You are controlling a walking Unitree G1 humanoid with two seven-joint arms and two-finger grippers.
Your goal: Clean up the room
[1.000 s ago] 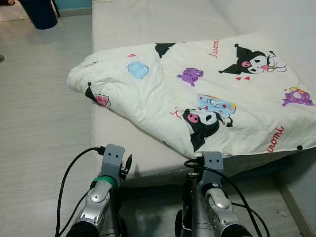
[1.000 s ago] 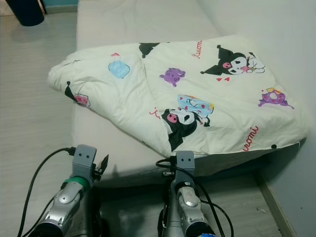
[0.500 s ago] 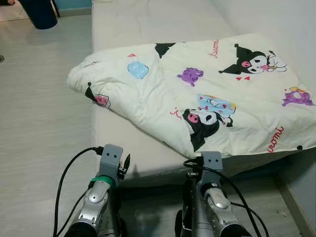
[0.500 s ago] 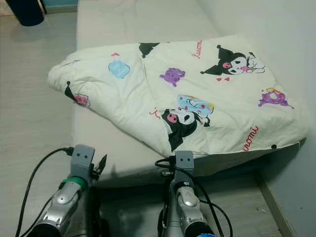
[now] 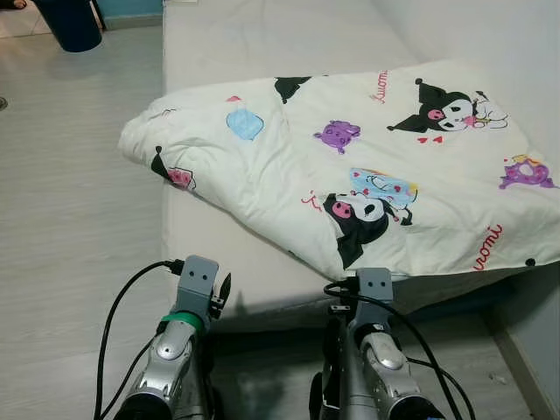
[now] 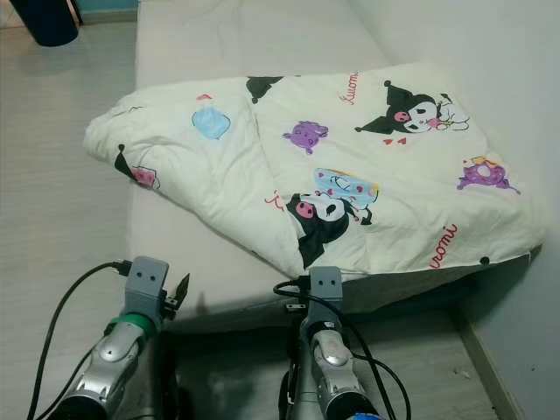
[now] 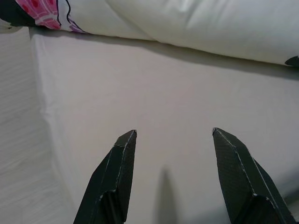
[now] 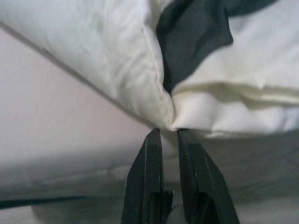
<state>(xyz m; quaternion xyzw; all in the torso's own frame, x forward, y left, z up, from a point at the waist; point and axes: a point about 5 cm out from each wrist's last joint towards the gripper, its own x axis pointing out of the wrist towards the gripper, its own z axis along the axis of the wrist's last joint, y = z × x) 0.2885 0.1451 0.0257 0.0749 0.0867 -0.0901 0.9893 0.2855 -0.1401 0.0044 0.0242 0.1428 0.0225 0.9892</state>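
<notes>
Right end effector nearly closed w/ tips at folded quilt corner; left end effector open over bed edge.

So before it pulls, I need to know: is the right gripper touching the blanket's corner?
Cannot tell. In the right wrist view the right gripper, fingers nearly closed, has its tips right at the blanket corner's edge, but neither contact nor a gap shows plainly.

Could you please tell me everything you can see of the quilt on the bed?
The quilt is cream, soft and padded, printed with black-and-white cartoon figures, purple and blue shapes and red script. It lies folded and rumpled across the bare mattress, one corner overhanging the side toward the floor. The right gripper, fingers nearly shut, points at its near folded corner; whether they touch is unclear.
</notes>
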